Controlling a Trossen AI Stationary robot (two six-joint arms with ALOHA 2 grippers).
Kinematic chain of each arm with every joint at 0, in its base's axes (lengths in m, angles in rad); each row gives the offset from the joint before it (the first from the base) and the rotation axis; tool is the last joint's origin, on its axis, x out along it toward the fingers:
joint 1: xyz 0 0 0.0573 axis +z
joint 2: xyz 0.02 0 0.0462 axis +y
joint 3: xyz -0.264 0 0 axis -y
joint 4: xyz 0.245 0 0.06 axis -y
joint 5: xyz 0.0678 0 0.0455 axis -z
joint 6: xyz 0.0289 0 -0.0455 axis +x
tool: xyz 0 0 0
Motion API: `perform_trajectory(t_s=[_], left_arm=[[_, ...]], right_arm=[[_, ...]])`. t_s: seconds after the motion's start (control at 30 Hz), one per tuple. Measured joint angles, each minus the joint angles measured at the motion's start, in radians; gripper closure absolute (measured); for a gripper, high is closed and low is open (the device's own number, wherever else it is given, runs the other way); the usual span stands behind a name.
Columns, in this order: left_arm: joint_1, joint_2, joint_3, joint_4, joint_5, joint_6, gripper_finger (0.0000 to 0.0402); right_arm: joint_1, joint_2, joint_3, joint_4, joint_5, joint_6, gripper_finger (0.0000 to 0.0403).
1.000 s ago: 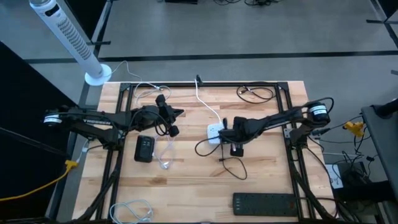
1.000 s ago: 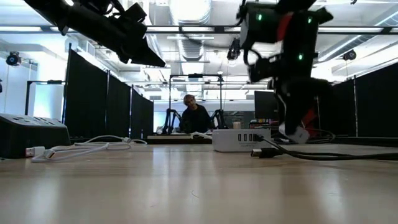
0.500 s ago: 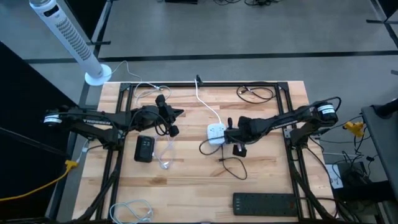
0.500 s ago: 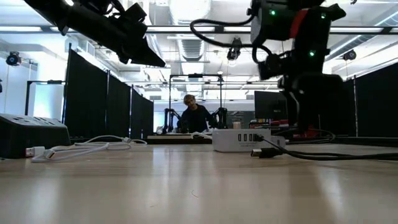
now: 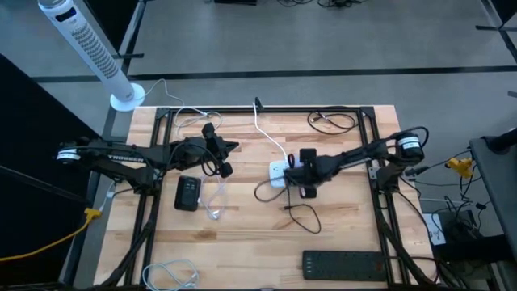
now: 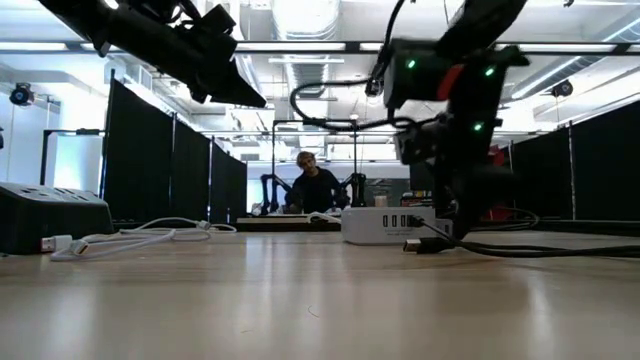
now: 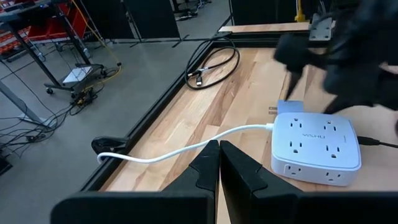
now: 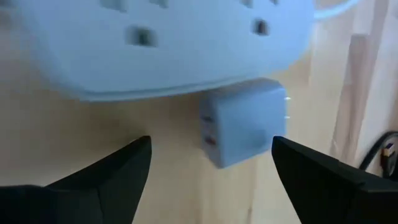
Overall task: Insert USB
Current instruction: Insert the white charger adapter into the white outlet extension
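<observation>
One white power strip (image 5: 280,172) at mid-table, black USB cable (image 6: 500,249) plugged into its front. Right gripper (image 8: 208,163) spread wide, empty, above a small white charger block (image 8: 244,121). Left gripper (image 7: 218,163) clenched, empty, nearby.

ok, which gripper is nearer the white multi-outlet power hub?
Right. The right gripper hovers open beside the white multi-outlet power hub; the left gripper, shut, sits well off to its other side.

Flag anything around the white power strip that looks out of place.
A small white charger cube lies loose on the table against the white power strip, plugged into nothing. The open right gripper hovers over it. Nothing looks damaged or spilled.
</observation>
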Motion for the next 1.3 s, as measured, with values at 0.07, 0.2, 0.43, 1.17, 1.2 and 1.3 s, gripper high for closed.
perform_trajectory(t_s=[0.07, 0.2, 0.43, 1.17, 1.2, 1.3], left_arm=[[0.0, 0.0, 0.0, 0.0, 0.0, -0.005, 0.0402], [0.0, 0.0, 0.0, -0.001, 0.001, -0.006, 0.0402], [0.0, 0.0, 0.0, -0.001, 0.011, -0.004, 0.0402], [0.0, 0.0, 0.0, -0.001, 0.051, -0.007, 0.0402], [0.0, 0.0, 0.0, -0.001, 0.052, -0.006, 0.0402], [0.0, 0.0, 0.0, -0.001, 0.052, -0.006, 0.0402]], right_arm=[[-0.049, 0.002, 0.001, 0.005, -0.008, -0.027, 0.0087], [-0.111, -0.002, 0.003, 0.027, -0.025, -0.077, 0.009], [-0.131, 0.004, 0.004, 0.096, -0.108, -0.18, 0.0089], [-0.245, 0.006, -0.047, 0.253, -0.184, 0.037, 0.0155], [-0.254, 0.004, -0.053, 0.258, -0.2, 0.04, 0.0168], [-0.261, 0.003, -0.058, 0.261, -0.222, 0.031, 0.0217]])
